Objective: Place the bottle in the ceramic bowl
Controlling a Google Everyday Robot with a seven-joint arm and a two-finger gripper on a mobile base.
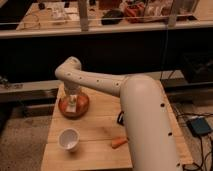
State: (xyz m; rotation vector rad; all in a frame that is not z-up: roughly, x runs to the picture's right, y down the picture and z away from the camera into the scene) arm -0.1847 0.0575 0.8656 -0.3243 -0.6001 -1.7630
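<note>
The reddish-brown ceramic bowl [74,106] sits at the back left of the wooden table [100,135]. The small pale bottle [73,104] stands inside the bowl. My gripper [73,98] hangs from the arm's end directly over the bowl, right at the bottle's top. The white arm [125,100] reaches from the lower right across the table and hides part of it.
A white cup [68,139] stands at the front left of the table. A small orange carrot-like object [119,142] lies beside the arm near the front. A dark rail and shelves with clutter run behind the table. Cables and a blue device [200,126] lie on the floor at right.
</note>
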